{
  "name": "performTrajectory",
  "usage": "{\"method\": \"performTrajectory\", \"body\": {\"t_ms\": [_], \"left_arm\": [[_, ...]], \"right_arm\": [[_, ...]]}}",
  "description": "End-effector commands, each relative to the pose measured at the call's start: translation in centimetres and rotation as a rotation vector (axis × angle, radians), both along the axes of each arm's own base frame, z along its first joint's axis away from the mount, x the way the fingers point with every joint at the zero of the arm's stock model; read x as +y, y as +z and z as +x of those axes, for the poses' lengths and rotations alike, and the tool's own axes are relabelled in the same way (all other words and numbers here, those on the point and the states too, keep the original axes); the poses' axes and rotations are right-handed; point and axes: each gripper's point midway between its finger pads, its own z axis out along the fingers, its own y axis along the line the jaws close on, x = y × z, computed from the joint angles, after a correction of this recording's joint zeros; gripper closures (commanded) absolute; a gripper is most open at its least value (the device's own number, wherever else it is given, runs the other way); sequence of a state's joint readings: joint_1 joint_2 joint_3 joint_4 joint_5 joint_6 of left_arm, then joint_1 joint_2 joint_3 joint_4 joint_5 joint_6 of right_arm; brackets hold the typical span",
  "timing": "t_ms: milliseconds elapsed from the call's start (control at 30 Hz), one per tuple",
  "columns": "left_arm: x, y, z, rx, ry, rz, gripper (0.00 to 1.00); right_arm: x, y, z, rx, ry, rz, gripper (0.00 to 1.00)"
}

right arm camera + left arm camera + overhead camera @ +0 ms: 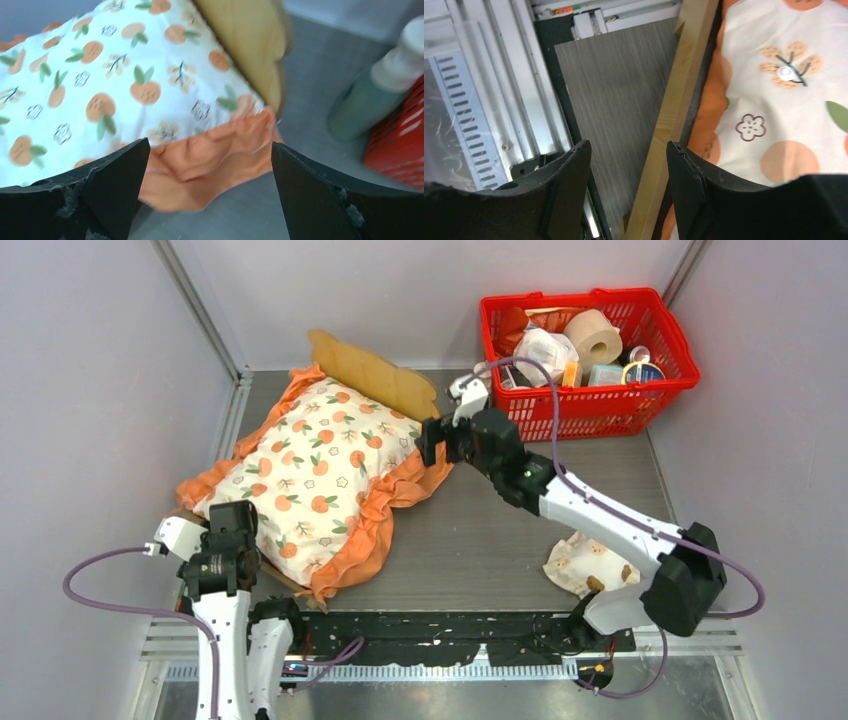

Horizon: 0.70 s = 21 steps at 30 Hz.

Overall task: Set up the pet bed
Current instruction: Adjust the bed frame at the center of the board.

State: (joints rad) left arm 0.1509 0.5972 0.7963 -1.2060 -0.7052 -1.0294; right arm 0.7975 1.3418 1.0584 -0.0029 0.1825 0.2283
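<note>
The pet bed stands at the left of the table, its wavy light-wood headboard (375,375) at the far end. The cream orange-print cushion (310,465) with orange ruffles lies on the bed and covers the base. My left gripper (235,520) is open at the bed's near left corner. In the left wrist view the gripper (629,165) has its fingers on either side of the wooden side rail (679,100). My right gripper (430,440) is open over the cushion's right ruffle (210,160), by the headboard (250,45). The small frilled pillow (585,565) lies near the right arm's base.
A red basket (585,400) full of household items stands at the far right. A green bottle with a white cap (380,95) stands beside the basket, close to my right gripper. Grey walls close in the left, right and back.
</note>
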Motion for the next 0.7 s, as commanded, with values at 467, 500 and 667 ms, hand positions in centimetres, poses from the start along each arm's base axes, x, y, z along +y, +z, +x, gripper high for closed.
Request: {"method": "performTrajectory", "body": {"t_ms": [467,500,667], "left_arm": [[-1.2,-5.7,-0.7,-0.057,0.17,-0.176,0.55],[-1.1,-6.0,0.4,-0.083,0.135,-0.174,0.56],[-0.9,-6.6,3.9,-0.202,0.054,-0.156,0.54]], "right_arm": [[4.3,0.2,15.2,-0.174,0.208,-0.318,0.06],[4.5,0.1,15.2,-0.17,0.216,-0.313,0.1],[5.0,0.6,15.2,-0.166,0.221,-0.245,0.64]]}}
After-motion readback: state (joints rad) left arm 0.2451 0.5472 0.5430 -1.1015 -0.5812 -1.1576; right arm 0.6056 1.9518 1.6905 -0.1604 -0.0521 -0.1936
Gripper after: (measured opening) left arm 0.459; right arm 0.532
